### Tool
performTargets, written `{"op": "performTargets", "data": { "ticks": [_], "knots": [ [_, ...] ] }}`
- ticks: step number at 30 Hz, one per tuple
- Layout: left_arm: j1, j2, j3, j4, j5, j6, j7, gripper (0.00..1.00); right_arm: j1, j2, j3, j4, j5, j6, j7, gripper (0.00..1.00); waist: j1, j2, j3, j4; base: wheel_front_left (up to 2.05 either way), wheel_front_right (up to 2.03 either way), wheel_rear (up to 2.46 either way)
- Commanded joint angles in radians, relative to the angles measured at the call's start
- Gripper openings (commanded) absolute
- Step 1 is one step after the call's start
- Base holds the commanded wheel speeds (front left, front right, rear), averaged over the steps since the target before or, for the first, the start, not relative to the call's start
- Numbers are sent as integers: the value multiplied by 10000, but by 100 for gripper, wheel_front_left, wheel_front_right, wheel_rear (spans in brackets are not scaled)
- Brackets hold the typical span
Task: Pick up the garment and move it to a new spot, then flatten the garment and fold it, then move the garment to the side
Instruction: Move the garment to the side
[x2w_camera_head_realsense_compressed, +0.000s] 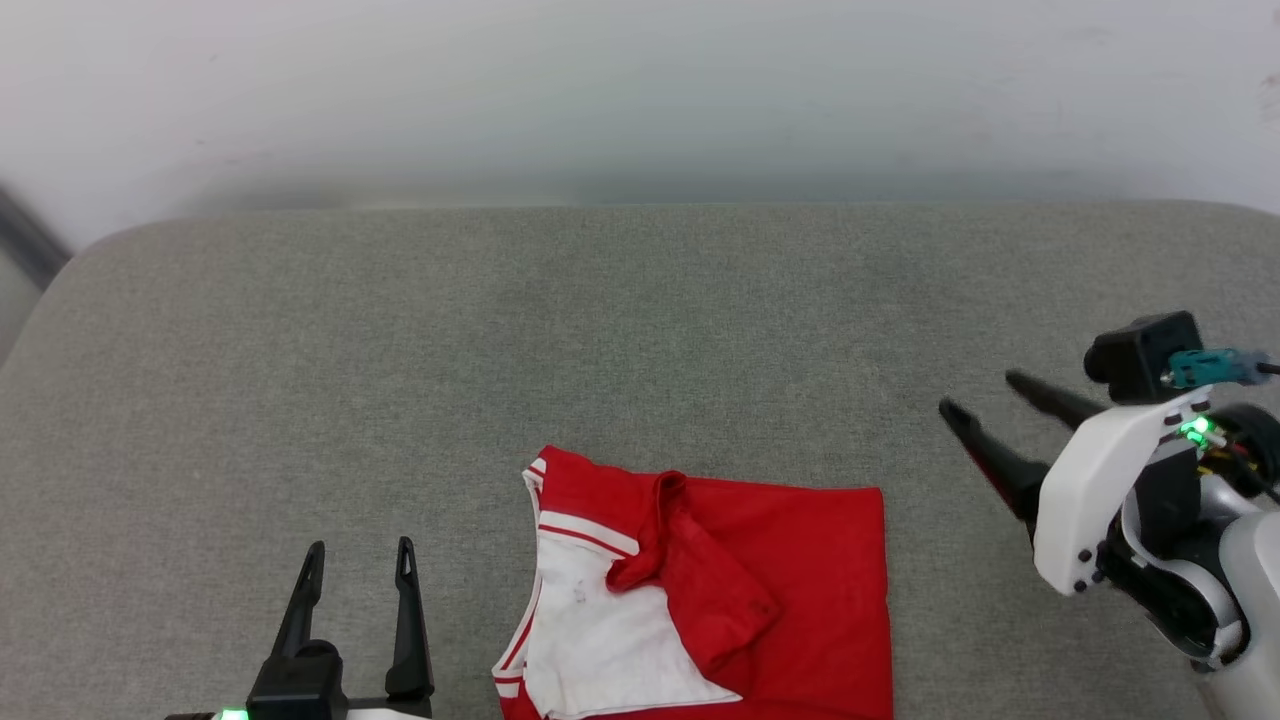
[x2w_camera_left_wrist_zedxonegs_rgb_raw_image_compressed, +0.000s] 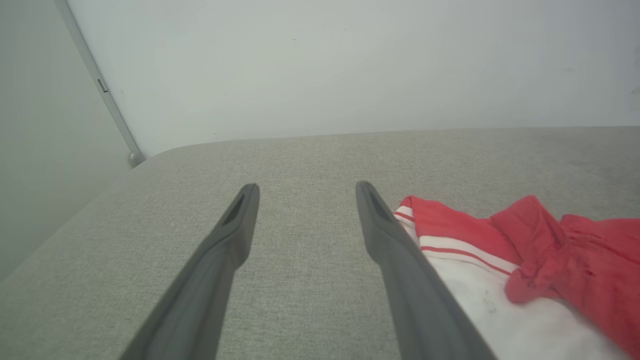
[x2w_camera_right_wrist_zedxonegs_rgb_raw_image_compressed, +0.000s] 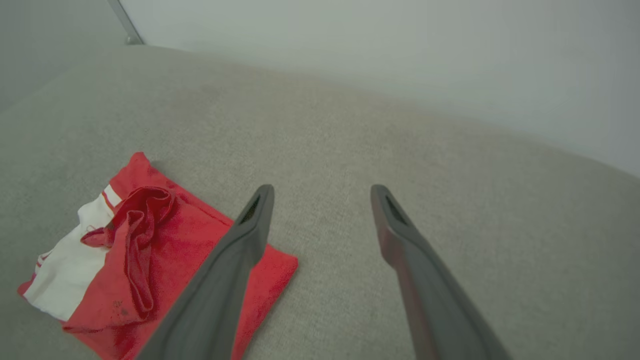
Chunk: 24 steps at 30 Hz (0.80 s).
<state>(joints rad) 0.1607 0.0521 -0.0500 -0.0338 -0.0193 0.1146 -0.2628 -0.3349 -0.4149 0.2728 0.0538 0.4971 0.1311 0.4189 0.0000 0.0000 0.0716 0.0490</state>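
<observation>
— Well, nearest first: the left gripper (x2w_camera_head_realsense_compressed: 361, 545) sits at the lower left of the head view, fingers spread wide with nothing between them. What's just right of it?

— The garment (x2w_camera_head_realsense_compressed: 800, 560), at the bottom centre, lying on the grey padded surface (x2w_camera_head_realsense_compressed: 500, 350) as a roughly squared packet. A white sleeve (x2w_camera_head_realsense_compressed: 590, 630) faces the left gripper, and a bunched red ridge (x2w_camera_head_realsense_compressed: 670, 530) runs across the top.

— So it looks folded already. I'd judge the step in hand is shifting it aside.

— Agreed. To do that well, I'd take both layers at an edge, not the loose ridge, and slide the packet low so it doesn't spill open. One gripper on each side would keep it square.

— And the right gripper (x2w_camera_head_realsense_compressed: 978, 392)?

— It's at the right of the frame, well apart from the cloth, angled toward the upper left. Its fingers are just as wide apart and hold nothing.

— What can't we make out?

— The frame bottom cuts off the garment's near edge. No lettering or number shows; I can't tell how many layers there are. In the right wrist view, one finger covers the packet's near corner.

— Farther back?

— Bare cushion up to a plain pale wall (x2w_camera_head_realsense_compressed: 640, 90). A thin strip (x2w_camera_left_wrist_zedxonegs_rgb_raw_image_compressed: 107, 95) slants in the upper left of the left wrist view; what it is, I can't say.
</observation>
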Motion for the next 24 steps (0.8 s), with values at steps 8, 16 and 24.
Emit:
{"op": "performTargets", "data": {
  "ticks": [8, 16, 24],
  "knots": [
    [-492, -20, -175, -28, 8, -32, -27, 100, 324, -971, 233, 800, 3750, -6, 3493, 100, 0, 0, 512, 323, 0, 0, 0],
    [-1095, -23, -380, -12, 4, -91, -27, 100, 662, -203, 389, 1715, 4983, -6, 3878, 100, 0, 0, 1200, 714, 0, 0, 0],
    [-1442, -24, -538, 32, -20, -105, -27, 100, 594, 598, 1335, 2621, 5040, -14, 3827, 100, 0, 0, 1646, 962, 0, 0, 0]
  ]
}}
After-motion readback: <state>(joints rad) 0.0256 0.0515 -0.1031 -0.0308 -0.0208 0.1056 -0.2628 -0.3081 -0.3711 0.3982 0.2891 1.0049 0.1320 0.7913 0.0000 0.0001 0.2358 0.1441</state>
